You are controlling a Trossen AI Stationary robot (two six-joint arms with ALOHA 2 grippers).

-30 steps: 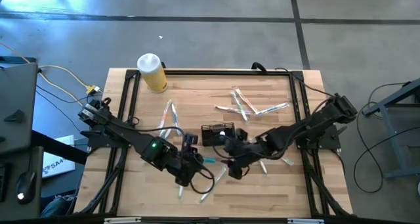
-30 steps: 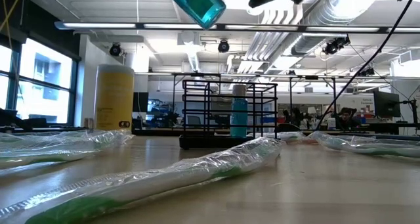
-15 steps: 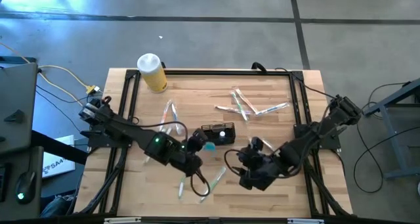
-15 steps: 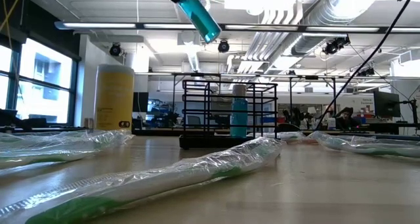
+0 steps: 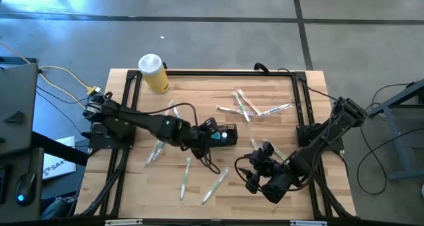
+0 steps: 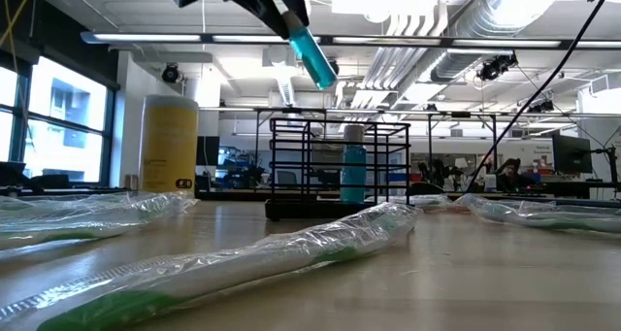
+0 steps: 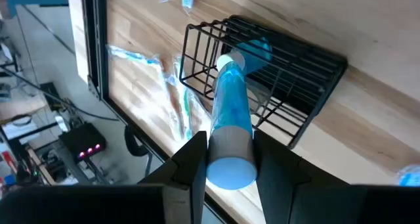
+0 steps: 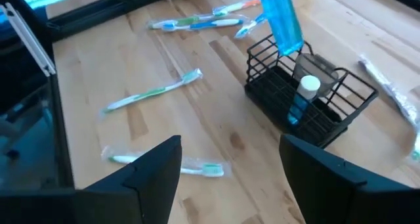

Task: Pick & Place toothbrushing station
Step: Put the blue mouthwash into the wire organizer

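Now | left end effector [image 7: 231, 159] pinching blue tube [image 7: 231, 115], tilted, tip over caddy [image 7: 308, 66] | right end effector [image 8: 230, 168] spread.

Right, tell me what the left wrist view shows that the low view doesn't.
Only the left wrist view shows the left gripper shut on the blue tube, seen end-on, and down into the caddy. Only the low view shows the yellow cylinder. Both show the held tube above the caddy, and wrapped toothbrushes.
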